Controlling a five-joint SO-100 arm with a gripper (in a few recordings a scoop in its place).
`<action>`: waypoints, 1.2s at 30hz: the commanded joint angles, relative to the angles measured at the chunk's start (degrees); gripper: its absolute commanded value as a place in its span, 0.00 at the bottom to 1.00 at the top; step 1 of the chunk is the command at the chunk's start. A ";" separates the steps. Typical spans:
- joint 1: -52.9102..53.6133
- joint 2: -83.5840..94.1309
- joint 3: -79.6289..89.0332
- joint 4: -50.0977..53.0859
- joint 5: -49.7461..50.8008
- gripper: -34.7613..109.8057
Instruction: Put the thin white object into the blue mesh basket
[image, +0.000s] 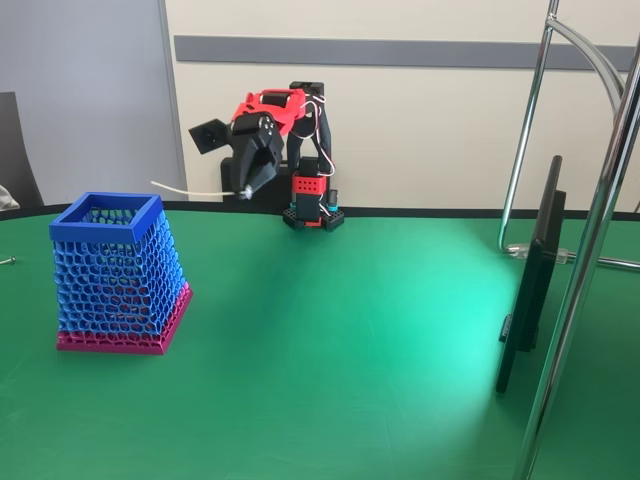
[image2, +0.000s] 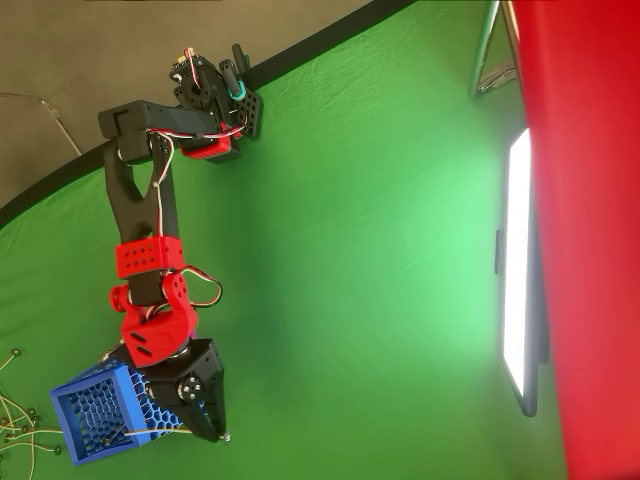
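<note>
On the green table (image: 350, 350), we see the gripper (image: 245, 188) clenched on the white stick (image: 190, 191), held in the air near the basket (image: 108, 222), with the drop left.

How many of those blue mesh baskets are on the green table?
1. The blue mesh basket stands at the left of the fixed view, upright on the green table, to the left of the gripper holding the thin white object.

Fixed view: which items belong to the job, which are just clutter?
Job:
- thin white object, held in the gripper
- blue mesh basket
- more thin white sticks at the table's left edge

Lying about:
- flat screen standing edge-on at right
- chrome stand
</note>
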 joint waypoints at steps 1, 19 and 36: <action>3.52 4.04 -0.35 -2.81 3.43 0.24; 16.88 -13.10 -19.51 -0.09 19.86 0.24; 24.17 -9.14 -11.95 -1.05 38.85 0.38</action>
